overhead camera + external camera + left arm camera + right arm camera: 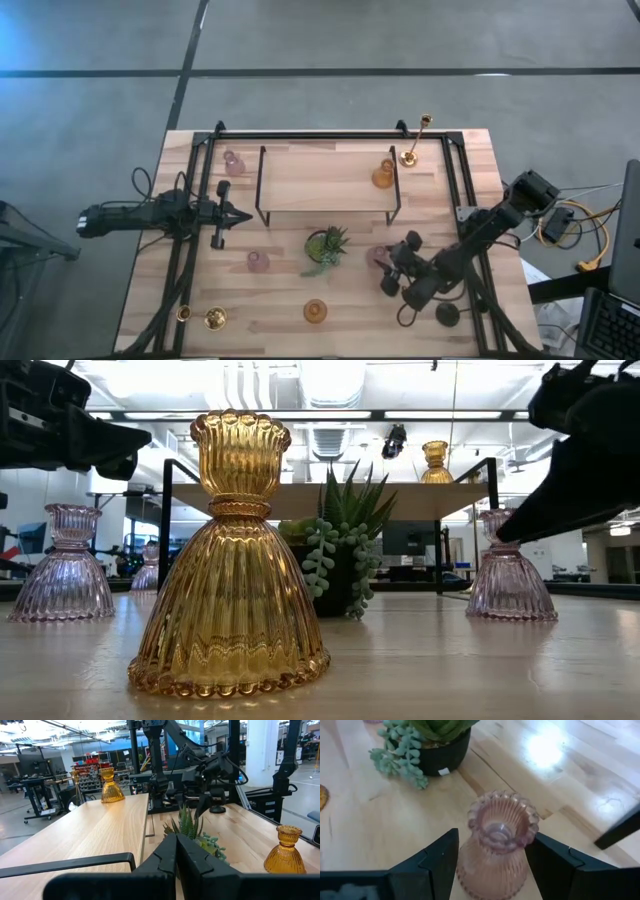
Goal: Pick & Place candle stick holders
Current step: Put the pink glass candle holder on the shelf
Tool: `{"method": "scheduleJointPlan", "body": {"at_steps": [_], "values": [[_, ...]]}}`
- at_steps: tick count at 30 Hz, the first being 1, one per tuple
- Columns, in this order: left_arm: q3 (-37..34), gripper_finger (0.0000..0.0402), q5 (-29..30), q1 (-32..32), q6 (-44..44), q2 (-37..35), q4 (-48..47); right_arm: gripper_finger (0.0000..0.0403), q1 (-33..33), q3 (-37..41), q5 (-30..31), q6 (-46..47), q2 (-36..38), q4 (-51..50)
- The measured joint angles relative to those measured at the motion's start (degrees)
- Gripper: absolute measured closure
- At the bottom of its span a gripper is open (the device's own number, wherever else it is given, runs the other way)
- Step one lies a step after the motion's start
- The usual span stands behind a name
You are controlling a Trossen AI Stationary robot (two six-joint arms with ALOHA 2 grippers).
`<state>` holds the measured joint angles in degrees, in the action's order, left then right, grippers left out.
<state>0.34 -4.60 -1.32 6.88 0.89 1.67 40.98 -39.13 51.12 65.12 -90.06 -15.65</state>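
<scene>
Front amber holder (230,560): closest to the low camera, upright near the table's (290,320) front edge.
Right gripper (490,860): fingers spread wide on either side of a pink holder (496,845) that stands upright on the table just beside the plant (326,246); contact cannot be told.
Left gripper (235,213): fingers pressed together, empty, by the left end of the shelf (325,180).
Shelf: carries 1 amber holder (384,174) at its right end.
Other pink holders: 1 at the back left (233,162), 1 front left of the plant (258,261).
Gold sticks: 1 at the back right (416,141), 1 at the front left corner (214,319).
</scene>
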Motion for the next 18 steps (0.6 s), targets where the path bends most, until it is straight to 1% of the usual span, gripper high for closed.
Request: {"method": "scheduleJointPlan", "body": {"at_steps": [7,15,18], "values": [[0.0,0.0390,0.0,0.0,0.0,0.0,0.0,0.0188,-1.2,3.5,-0.7,-1.6,0.0,8.1],[0.0,0.0390,0.0,0.0,0.0,0.0,0.0,0.0188,-1.8,5.1,-0.1,-1.3,0.0,9.3],[0.0,0.0390,0.0,0.0,0.0,0.0,0.0,0.0188,-2.5,6.1,-0.1,-2.3,0.0,11.8]]}}
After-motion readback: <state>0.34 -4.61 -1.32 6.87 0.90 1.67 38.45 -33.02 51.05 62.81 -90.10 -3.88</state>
